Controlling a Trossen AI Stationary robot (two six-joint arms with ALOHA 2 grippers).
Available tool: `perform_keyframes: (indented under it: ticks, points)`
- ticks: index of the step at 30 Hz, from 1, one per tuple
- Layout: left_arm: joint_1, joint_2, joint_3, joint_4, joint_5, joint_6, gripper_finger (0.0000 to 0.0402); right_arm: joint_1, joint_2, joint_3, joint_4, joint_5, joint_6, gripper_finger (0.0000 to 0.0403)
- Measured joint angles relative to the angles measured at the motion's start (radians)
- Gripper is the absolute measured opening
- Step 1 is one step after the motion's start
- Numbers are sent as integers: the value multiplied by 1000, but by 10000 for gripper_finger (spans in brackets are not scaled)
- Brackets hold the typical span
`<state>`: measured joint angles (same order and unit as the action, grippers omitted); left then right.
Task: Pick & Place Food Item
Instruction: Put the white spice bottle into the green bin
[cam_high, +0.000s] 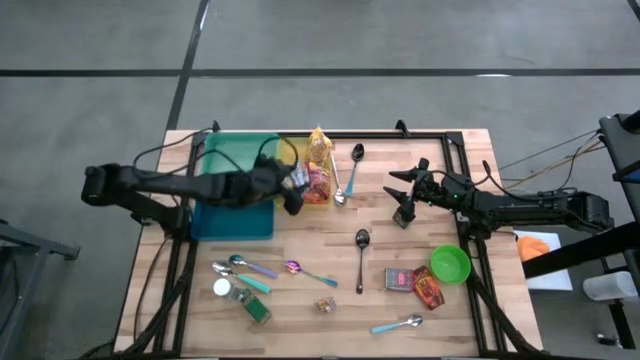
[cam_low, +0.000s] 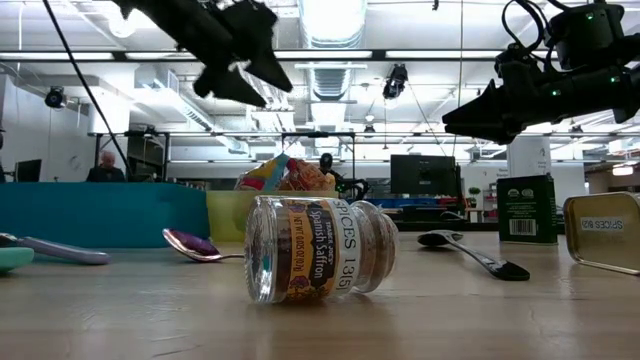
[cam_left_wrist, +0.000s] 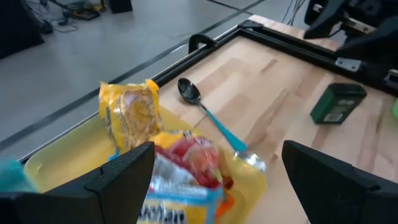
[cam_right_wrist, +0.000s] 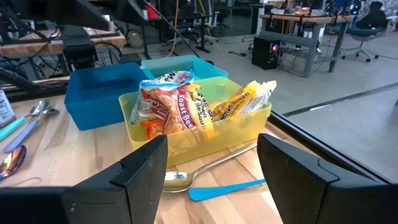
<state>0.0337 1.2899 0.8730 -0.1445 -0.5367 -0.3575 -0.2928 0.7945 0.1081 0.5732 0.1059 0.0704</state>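
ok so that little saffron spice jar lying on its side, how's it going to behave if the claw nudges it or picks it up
The spice jar lies on its round side, so a nudge would probably send it rolling across the table. It looks like clear glass, so likely stiff, smooth, maybe slippery between claw fingers. It appears mostly empty, so probably light, though glass could break if dropped.

Table: pale wood planks, visible grain, matt. Frame rails along the table edges: black metal, satin.
Yellow bin: translucent plastic, smooth, slight gloss. Blue bin: opaque plastic, smooth.
Snack packets: printed film, crinkled, glossy.
Spice jar: clear glass, reflective, paper label.
Blue-handled spoon: polished metal bowl, matt plastic handle. Black spoon: dark, glossy.
Green bowl: plastic, smooth.
Gold tin: brushed metal, dull sheen.
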Motion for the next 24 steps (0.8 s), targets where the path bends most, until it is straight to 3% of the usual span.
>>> perform_keyframes:
  ticks: [6,12,19,24]
  points:
    - [-139,-53,1,-119,-82,-165,356,0,0,0,0,0,0,246]
    - [-239,-48,85,-397,-185,-499,356,0,0,0,0,0,0,246]
    - [-338,45,231,-680,-185,-704,356,0,0,0,0,0,0,246]
    - [-403,119,337,-882,-102,-915,356,0,0,0,0,0,0,246]
